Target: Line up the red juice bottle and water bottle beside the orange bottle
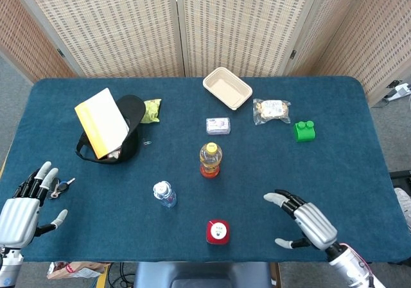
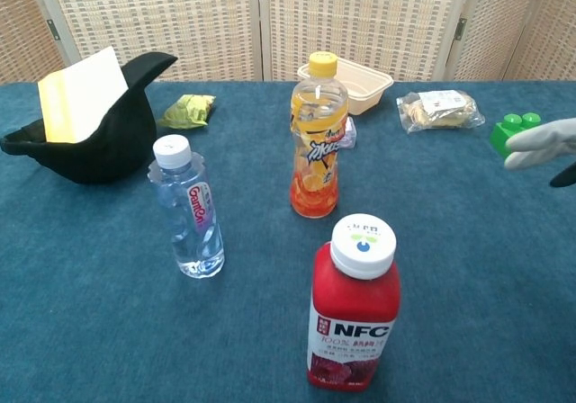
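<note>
From the head view I am seeing both hands. My right hand [image 1: 307,224] is hovering over the blue worktop [image 1: 359,140] with fingers spread and nothing in it; the juice bottle [image 1: 218,231] is standing just to its left, apart from the fingertips. The orange bottle [image 1: 210,159] is standing up and to the left of that hand, further back on the worktop, and the water bottle [image 1: 164,194] is sitting well beyond the juice bottle on the far side from it. My left hand [image 1: 24,204] is hovering at the opposite near corner, fingers apart and empty, with a small set of keys [image 1: 59,187] just beside its fingertips.

The chest view is giving me what the head view cannot: the labels and bodies of all three bottles, each upright, and the juice bottle nearest to me. There I am catching only the pale fingertips [image 2: 538,142] of the right hand at the frame edge, partly covering the green block [image 2: 509,129]; the left hand is not showing there.

Behind the bottles I am seeing a black cap [image 1: 128,134] holding a yellow pad [image 1: 103,121], a tray [image 1: 227,87] and a snack bag [image 1: 271,110].
</note>
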{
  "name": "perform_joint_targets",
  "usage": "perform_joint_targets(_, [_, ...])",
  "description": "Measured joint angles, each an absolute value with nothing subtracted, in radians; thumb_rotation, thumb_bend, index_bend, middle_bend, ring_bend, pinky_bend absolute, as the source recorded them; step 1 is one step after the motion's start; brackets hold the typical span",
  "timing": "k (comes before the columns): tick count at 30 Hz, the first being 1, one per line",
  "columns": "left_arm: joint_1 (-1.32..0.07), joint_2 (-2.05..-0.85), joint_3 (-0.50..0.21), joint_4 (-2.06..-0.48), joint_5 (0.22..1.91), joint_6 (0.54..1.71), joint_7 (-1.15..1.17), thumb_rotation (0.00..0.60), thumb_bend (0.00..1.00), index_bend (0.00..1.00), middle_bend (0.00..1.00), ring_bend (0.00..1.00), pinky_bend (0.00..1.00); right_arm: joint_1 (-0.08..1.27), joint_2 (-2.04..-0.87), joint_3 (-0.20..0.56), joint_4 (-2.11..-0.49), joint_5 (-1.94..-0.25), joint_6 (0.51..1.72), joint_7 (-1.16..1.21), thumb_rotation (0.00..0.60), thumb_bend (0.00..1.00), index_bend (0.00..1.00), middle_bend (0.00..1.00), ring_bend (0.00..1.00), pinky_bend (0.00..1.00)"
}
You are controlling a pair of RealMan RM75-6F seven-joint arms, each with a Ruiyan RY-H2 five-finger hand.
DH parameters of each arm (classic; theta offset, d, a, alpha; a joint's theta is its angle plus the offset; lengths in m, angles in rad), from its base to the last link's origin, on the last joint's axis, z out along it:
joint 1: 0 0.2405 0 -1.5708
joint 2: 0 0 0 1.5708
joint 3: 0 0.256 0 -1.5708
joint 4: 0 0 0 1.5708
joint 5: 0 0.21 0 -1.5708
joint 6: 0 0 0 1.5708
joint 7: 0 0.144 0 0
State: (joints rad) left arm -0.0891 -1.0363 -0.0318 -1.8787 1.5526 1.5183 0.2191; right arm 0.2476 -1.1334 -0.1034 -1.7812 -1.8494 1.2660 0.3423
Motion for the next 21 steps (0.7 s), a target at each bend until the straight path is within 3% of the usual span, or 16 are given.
perform_joint_targets(21, [-0.088, -1.025, -0.036, -1.883, 1.556, 1.523, 0.218, 0.600, 0.22, 0.01, 0.00, 0.02, 0.14, 0.421, -1.360, -0.110, -1.725, -1.796, 1.096, 0.525, 0.600, 0.00, 0.14, 0.18, 0.07, 0.20])
